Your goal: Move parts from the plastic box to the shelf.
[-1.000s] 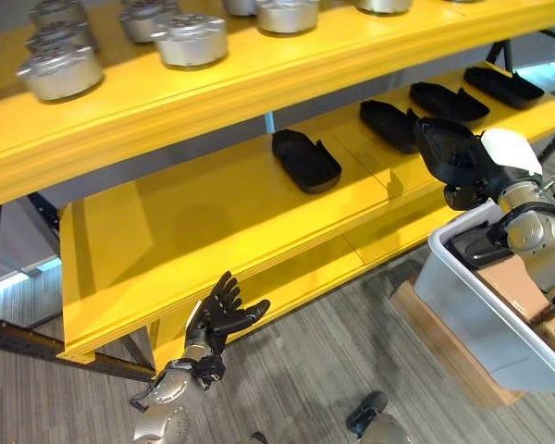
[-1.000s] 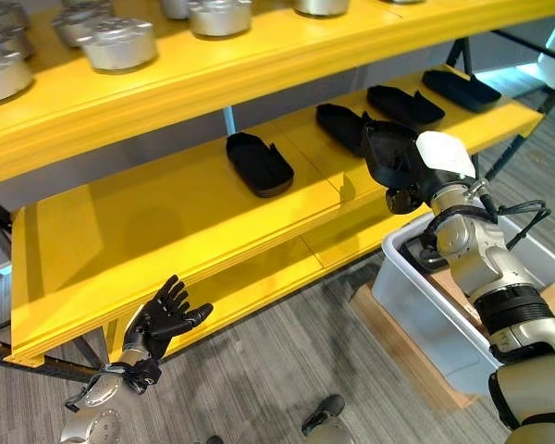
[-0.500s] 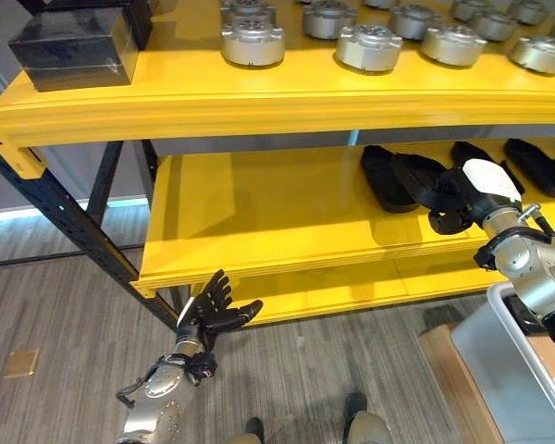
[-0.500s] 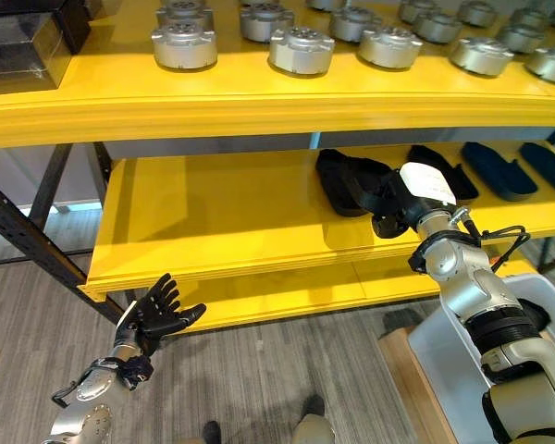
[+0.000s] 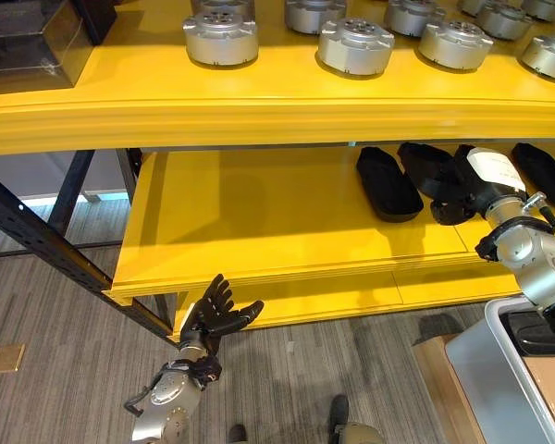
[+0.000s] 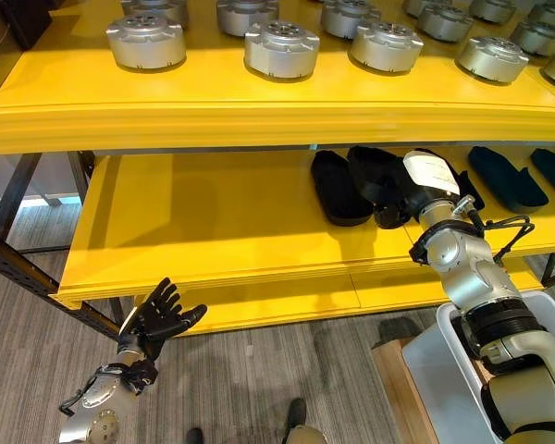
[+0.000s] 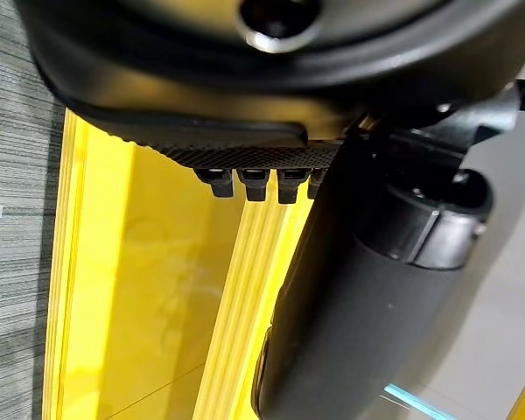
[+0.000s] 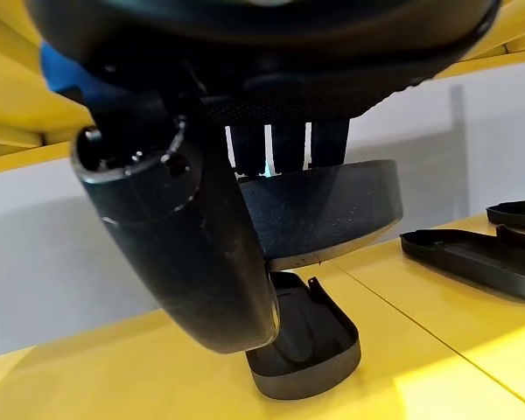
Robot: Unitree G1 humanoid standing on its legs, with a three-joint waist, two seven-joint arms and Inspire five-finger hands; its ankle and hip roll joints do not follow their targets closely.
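Low at the left, the left hand (image 5: 217,314) hangs below the front edge of the middle shelf (image 5: 259,217) with its fingers spread and nothing in it. On the top shelf (image 5: 259,102), round silver metal parts (image 5: 220,35) stand in rows; five of them show in full in the left eye view, with others cut off by the picture's edges. On the middle shelf, one black tray-shaped part (image 5: 387,183) lies flat with its long axis running front to back. Just right of it, the right hand (image 6: 414,190) pinches another black part (image 8: 319,210) between thumb and fingers, held over the shelf and tilted. Further right lie three more black parts (image 6: 507,176), also front to back. A white plastic box (image 5: 499,370) sits at lower right.
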